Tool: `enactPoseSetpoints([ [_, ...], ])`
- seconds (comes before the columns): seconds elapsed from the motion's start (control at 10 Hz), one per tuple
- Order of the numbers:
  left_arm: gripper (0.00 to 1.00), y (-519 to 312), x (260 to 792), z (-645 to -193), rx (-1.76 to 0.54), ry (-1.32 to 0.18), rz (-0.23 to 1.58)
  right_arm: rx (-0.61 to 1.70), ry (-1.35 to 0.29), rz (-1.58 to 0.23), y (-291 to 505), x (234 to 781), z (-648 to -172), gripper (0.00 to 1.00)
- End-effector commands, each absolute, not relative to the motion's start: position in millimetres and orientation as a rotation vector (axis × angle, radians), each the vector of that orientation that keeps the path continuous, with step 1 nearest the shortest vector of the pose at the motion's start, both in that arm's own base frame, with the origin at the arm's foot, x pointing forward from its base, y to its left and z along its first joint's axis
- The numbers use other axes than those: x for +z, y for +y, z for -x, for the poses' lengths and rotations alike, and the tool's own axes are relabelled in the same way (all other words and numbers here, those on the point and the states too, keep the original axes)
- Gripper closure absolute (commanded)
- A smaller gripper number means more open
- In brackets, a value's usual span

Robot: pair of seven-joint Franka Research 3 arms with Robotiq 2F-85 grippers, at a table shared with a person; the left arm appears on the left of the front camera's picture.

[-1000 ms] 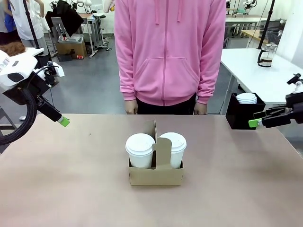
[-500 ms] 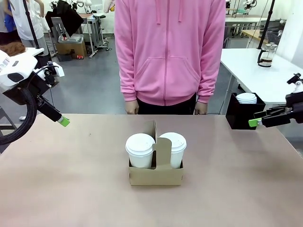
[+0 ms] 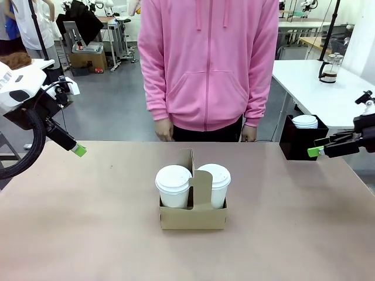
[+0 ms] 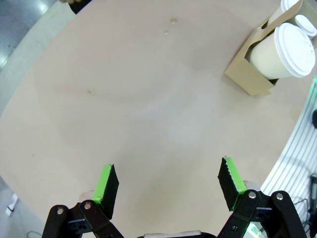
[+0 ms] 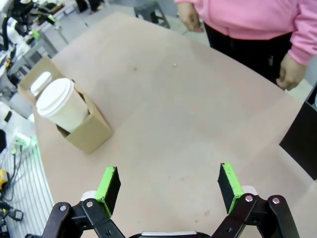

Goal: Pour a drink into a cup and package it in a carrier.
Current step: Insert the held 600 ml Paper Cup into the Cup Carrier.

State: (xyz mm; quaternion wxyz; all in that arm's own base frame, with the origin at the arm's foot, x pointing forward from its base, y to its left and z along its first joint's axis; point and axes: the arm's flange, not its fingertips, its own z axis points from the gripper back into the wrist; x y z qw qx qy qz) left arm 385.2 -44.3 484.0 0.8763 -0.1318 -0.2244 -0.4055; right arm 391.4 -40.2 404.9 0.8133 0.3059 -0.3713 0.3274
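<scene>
The brown cardboard carrier (image 3: 193, 218) stands mid-table with its handle tab upright. In its two slots sit two white-lidded paper cups (image 3: 173, 186) (image 3: 214, 182). The drink, dark liquid in a glass jug (image 3: 331, 68), stands on a white table far back right. My left gripper (image 3: 79, 150) hovers open over the table's left edge, with nothing in it. My right gripper (image 3: 314, 152) hangs open at the right edge, also holding nothing. The left wrist view has the open left gripper (image 4: 168, 179) over bare table, with the carrier (image 4: 252, 79) far off. The right gripper (image 5: 169, 187) faces the carrier (image 5: 86, 134).
A person in a pink hoodie (image 3: 208, 64) stands at the far edge, hands (image 3: 163, 132) hanging at the sides. A black box holding white lids (image 3: 302, 140) sits at the back right corner, just behind my right gripper.
The person has shifted slightly to the right. Both arms, the carrier and the cups have not moved.
</scene>
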Motion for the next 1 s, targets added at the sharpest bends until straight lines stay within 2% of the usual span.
enactPoseSetpoints([
  [0.0, 0.0, -43.0, 484.8, -383.9, -0.849, -0.467, 0.281, 0.708, -0.796, -0.658, -41.1, 404.8, -390.6, 0.0],
  [0.9, 0.0, -43.0, 484.8, -383.9, -0.849, -0.467, 0.281, 0.708, -0.796, -0.658, -41.1, 404.8, -390.6, 0.0],
])
